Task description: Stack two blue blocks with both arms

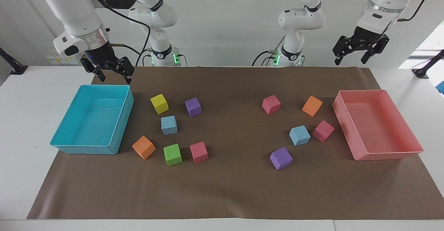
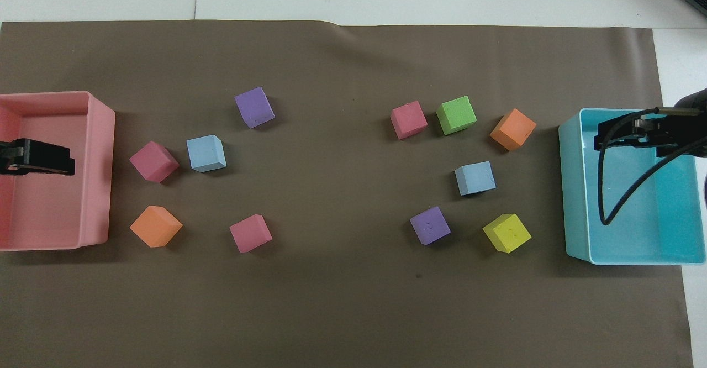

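Brown mat (image 1: 225, 189) shows both blue blocks (image 1: 169, 125) (image 1: 299, 135) unhidden, apart; both arms' jaws open.

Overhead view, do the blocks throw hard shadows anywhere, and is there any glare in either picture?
Overhead view: shadows are soft and short, for instance a faint one under the blue block toward the right arm's end and under the other blue block; the brown mat looks matte, without glare. Facing view: bright washed-out light at the edge by the left arm's end effector; blocks again cast only soft shadows.
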`<state>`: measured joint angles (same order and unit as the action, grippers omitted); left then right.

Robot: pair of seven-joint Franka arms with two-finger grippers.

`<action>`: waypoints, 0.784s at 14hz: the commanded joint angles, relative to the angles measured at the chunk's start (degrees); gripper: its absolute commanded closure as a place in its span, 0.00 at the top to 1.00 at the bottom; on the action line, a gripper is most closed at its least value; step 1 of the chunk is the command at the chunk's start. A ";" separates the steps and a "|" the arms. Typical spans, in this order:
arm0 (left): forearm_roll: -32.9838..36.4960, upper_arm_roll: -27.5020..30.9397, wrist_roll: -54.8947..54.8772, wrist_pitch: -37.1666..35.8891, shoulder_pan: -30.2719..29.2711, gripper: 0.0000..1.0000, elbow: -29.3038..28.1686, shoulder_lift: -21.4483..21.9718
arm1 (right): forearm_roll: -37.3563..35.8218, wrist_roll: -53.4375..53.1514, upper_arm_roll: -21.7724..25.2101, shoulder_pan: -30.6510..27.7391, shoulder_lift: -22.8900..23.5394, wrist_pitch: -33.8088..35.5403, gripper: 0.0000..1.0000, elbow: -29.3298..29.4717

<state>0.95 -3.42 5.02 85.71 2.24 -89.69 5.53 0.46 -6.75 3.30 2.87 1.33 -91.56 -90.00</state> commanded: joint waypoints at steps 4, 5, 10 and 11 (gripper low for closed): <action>0.19 0.52 0.07 -0.28 -0.31 1.00 -0.13 0.71 | -0.46 1.22 -0.05 -0.14 -0.80 -1.25 1.00 -1.14; 0.11 0.52 -0.19 -0.45 -0.40 1.00 -0.14 0.71 | -0.20 1.30 -0.05 -0.32 -0.80 -1.17 1.00 -1.23; 0.10 0.52 -0.28 -0.72 -0.22 1.00 -0.75 1.32 | -0.11 1.39 0.04 -0.59 -0.98 -1.17 1.00 -1.40; 0.10 0.35 0.42 -0.63 0.04 1.00 -0.66 1.32 | -0.02 1.39 0.04 -0.67 -0.98 -1.17 1.00 -1.40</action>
<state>0.95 -2.82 5.07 85.65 2.23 -89.69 5.55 0.46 -6.75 3.48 2.72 1.33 -91.56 -90.01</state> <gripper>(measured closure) 0.000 0.000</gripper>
